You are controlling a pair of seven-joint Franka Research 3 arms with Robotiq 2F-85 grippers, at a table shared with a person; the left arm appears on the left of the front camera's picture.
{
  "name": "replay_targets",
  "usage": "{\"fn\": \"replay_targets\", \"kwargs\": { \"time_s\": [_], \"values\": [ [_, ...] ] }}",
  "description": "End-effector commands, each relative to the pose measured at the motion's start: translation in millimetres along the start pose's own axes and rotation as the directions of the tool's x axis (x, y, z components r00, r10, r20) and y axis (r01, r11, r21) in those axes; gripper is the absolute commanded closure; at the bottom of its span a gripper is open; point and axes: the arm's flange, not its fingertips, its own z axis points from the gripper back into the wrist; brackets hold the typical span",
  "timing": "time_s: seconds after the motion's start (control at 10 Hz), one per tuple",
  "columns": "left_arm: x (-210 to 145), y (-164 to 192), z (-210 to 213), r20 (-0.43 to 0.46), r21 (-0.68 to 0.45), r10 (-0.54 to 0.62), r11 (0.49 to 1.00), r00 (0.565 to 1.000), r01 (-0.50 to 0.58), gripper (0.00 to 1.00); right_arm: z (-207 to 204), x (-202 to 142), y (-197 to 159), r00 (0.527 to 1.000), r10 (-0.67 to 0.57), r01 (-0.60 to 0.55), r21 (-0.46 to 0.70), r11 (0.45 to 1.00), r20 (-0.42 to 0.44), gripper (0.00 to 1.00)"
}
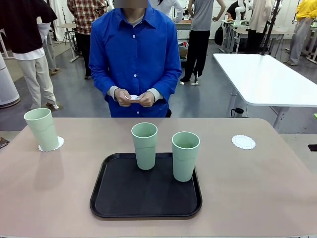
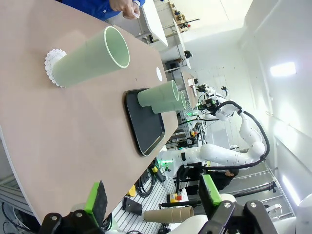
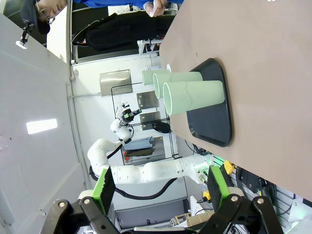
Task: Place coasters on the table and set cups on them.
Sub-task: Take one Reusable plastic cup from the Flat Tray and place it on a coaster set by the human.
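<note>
Left cup [image 1: 42, 129], smooth tapered mint plastic, stands on a lacy paper coaster [image 1: 59, 144] near the table's [image 1: 257, 188] left edge. Middle cup [image 1: 144, 145] and right cup [image 1: 185, 155] stand on the glossy black tray [image 1: 148, 198]. Bare scalloped coaster [image 1: 243, 142] lies far right. Left gripper [image 2: 152, 185] and right gripper [image 3: 161, 178] both have fingers spread, empty.

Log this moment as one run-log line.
left cup on left coaster | middle cup, right cup on tray | right coaster bare | person's hands hold white paper | left gripper open | right gripper open
</note>
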Motion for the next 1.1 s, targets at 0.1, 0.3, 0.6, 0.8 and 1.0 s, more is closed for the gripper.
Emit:
{"fn": "replay_targets", "kwargs": {
  "time_s": [0.1, 0.3, 0.6, 0.8, 1.0],
  "values": [
    [-2, -1, 2, -0.005, -0.01, -0.004, 1.0, 1.0, 0.004, 0.0, -1, 2, 1, 1.0, 0.003, -0.003, 0.017, 1.0, 0.01, 0.0],
    [-2, -1, 2, -0.005, -0.01, -0.004, 1.0, 1.0, 0.004, 0.0, -1, 12, 22, 0.995, 0.078, -0.079, -0.013, 0.997, -0.056, 0.0],
    [-2, -1, 2, -0.005, -0.01, -0.004, 1.0, 1.0, 0.004, 0.0, -24, 51, 108, 0.951, 0.295, -0.309, -0.333, 0.891, -0.093, 0.0],
    [-2, -1, 2, -0.005, -0.01, -0.004, 1.0, 1.0, 0.004, 0.0, -52, 74, 151, 0.874, 0.47, -0.459, -0.52, 0.72, -0.12, 0.0],
    [-2, -1, 2, -0.005, -0.01, -0.004, 1.0, 1.0, 0.004, 0.0, -105, 67, 180, 0.706, 0.633, -0.67, -0.59, 0.451, -0.318, 0.0]
  ]
}}
